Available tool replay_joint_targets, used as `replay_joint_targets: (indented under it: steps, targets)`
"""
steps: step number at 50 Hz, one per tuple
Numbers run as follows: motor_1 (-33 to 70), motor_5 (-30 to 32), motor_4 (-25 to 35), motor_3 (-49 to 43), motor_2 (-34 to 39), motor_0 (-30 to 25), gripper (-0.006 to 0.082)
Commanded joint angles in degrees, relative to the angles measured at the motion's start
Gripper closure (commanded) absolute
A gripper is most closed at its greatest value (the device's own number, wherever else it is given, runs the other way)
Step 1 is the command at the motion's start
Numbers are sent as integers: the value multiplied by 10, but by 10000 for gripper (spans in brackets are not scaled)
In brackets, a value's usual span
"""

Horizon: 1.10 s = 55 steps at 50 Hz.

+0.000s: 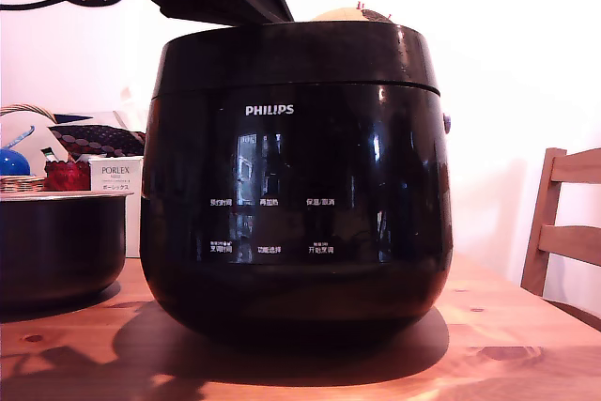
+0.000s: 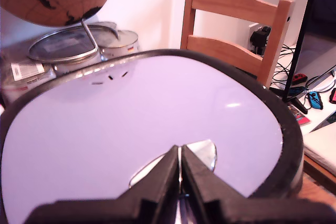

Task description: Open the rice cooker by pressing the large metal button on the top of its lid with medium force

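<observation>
Gripper (image 2: 180, 169) pressed together, tips hiding part of metal button (image 2: 202, 153) on lid (image 2: 157, 114).

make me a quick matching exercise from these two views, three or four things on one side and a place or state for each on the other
Things:
1. rice cooker
2. smaller black pot
3. wooden chair
4. gripper

Places or states:
a. at the exterior view's right edge
b. fingers together over the metal button
c. middle of the table, lid down
d. at the exterior view's left edge

Pairs: 1-c, 2-d, 3-a, 4-b

The wooden table (image 1: 526, 345) (knotty, orange-toned) carries the rice cooker (image 1: 296, 185) and a smaller black pot (image 1: 58, 243).
</observation>
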<state>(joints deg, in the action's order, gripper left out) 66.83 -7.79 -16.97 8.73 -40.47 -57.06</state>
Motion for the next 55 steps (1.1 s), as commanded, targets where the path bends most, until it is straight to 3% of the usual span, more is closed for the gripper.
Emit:
replay_joint_targets:
  steps: [1,37,55]
  targets:
    - [23,-13,3,-35,25,-3,788]
    - [59,-34,30,-70,25,-2,788]
    - [50,-43,56,92,25,-10,788]
